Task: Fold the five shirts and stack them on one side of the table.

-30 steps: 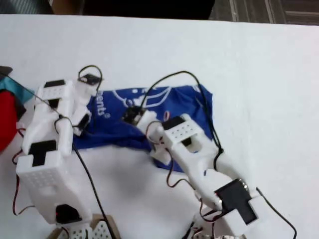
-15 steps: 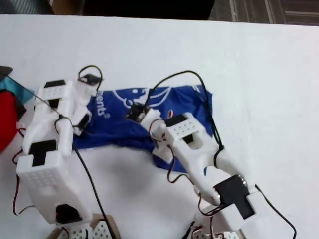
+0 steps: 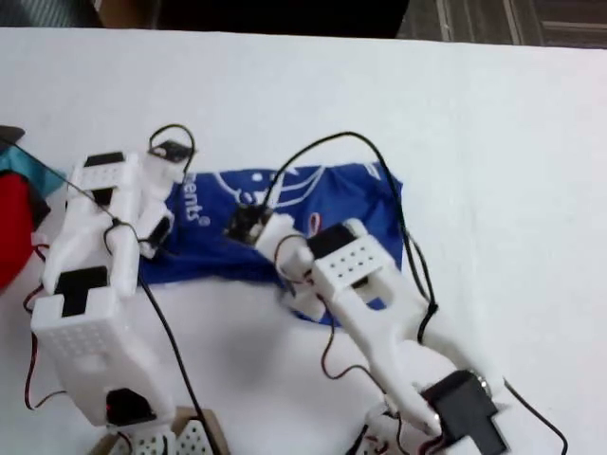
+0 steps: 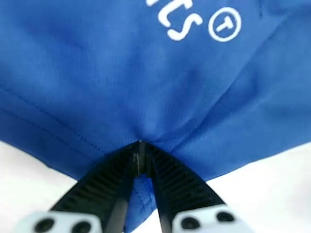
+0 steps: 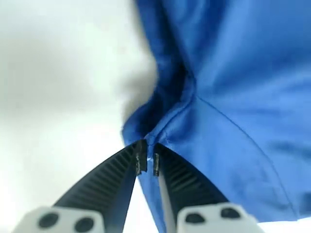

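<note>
**Blue shirt held at two places**

Nearest us, the left gripper is clamped tight on a pinch of the shirt, close to its white lettering, at about the shirt's 8 o'clock corner. The right gripper nips a folded hem near the shirt's 6 o'clock edge, its tips almost meeting around the cloth. The shirt lies rumpled at the middle of the white table. Out at 9 o'clock, by the table's edge, we make out a red thing.

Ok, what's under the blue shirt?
White table shows around the blue printed fabric shirt. Left gripper and right gripper pinch its near edge. Anything beneath its middle is covered.
</note>
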Tool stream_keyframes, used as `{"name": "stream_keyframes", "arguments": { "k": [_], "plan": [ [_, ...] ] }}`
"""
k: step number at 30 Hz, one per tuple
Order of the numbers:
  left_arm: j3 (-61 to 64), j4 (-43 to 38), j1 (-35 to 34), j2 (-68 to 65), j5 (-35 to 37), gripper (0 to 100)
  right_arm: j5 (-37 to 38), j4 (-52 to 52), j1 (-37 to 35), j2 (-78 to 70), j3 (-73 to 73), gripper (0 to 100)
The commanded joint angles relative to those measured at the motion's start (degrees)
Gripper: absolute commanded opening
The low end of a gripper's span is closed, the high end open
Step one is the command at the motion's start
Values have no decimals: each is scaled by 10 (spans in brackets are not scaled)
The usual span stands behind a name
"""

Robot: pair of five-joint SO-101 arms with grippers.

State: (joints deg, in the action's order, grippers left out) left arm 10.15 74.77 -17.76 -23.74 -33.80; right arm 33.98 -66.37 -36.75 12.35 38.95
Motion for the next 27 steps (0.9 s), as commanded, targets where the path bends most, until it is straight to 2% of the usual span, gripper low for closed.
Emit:
{"name": "stream_keyframes", "arguments": {
  "k": [1, 12, 18, 23, 27],
  "plan": [
    [-1, -18, -3, -6, 1, 27, 0, -19, -34, 32, -4, 22],
    [-1, -18, -3, -6, 1, 27, 4, -2, -41, 30, 28, 28],
    [-1, -18, -3, -6, 1, 27, 4, -7, -42, 36, 40, 187],
    [-1, -18, -3, -6, 1, 27, 5, -45, -44, 46, 33, 190],
    [-1, -18, -3, -6, 1, 27, 38, -43, -42, 58, 63, 190]
  ]
}}
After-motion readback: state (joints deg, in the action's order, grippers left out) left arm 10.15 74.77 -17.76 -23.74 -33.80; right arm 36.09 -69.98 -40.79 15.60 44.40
